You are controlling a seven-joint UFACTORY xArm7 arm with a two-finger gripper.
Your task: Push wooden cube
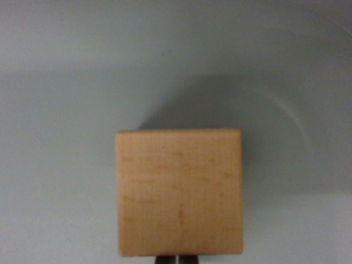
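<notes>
At the wrist view's bottom edge, two dark fingertips of the gripper (177, 259) peek out just beside the near side of the pale square-faced wooden cube (179, 192); they stand close together, but whether pressed together I cannot tell. The cube sits squarely, sides parallel to the frame, no long axis. It rests on a plain grey-blue bench (60, 82), with open surface left, right and beyond; no bench edge shows

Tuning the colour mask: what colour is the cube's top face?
Light tan wood with faint orange grain flecks, on the wooden cube; wrist view, the only one.
</notes>
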